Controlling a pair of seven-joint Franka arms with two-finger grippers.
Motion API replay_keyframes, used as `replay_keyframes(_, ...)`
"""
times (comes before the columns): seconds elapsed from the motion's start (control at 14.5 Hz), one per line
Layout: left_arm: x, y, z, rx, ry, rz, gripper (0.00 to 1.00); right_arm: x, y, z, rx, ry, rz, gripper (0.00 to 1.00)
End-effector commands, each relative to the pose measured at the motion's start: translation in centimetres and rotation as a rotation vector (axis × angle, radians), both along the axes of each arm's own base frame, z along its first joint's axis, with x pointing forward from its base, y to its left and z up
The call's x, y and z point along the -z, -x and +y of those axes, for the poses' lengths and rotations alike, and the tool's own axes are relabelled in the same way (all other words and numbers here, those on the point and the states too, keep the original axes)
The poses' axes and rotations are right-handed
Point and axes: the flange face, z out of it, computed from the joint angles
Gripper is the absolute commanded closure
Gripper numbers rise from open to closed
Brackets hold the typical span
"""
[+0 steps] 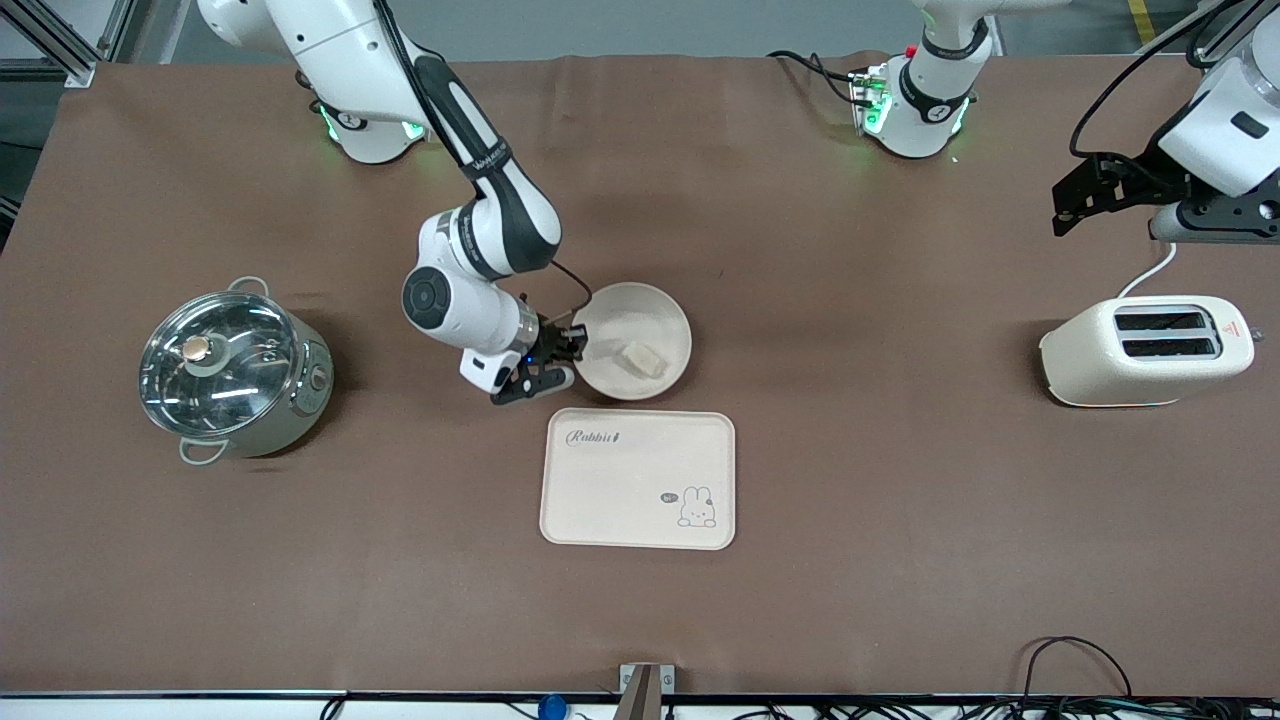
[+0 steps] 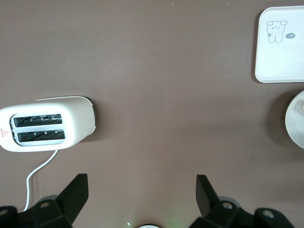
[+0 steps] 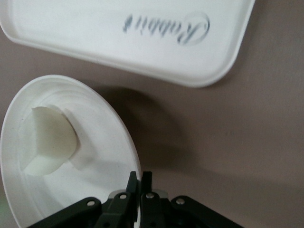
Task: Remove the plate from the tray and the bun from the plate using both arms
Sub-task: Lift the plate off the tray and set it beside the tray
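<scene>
One tray (image 1: 638, 480) — one plate (image 1: 655, 305), one bun (image 1: 642, 358)

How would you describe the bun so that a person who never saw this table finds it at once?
Find the rectangular tray with the rabbit drawing, at the table's middle. Just farther from the front camera is a round plate, its rim pinched by the right gripper. The bun is the small pale lump in that plate, the only food there.

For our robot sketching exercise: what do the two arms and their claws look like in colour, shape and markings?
Both arms are glossy white rounded segments with black joint sections, on bases ringed with green light. The right arm carries small white lettering on black and a thin black cable. The right claw and left claw are black with angular two-finger tips.
</scene>
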Motion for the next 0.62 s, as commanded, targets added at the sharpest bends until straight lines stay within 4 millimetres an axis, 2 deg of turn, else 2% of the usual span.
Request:
replay_keyframes(0.0,0.4,-0.4,-0.4,-0.002,0.014,-0.007,0.0,0.0,3.1,0.1,-0.012,0.003,-0.054,1.0)
replay_keyframes(0.21,1.5,-1.1,-1.0,-0.048,0.015,0.009,0.0,0.1,1.9,0.1,0.024,-0.012,-0.083,1.0)
replay_keyframes(0.34,2.6,-1.6,-2.3,-0.064,0.015,0.023,0.0,1.0,1.6,0.3,0.021,-0.006,-0.082,1.0)
replay_keyframes(0.55,5.2,-2.8,-3.8,-0.093,0.012,0.065,0.0,1.4,1.1,-0.3,0.019,-0.002,-0.092,0.99)
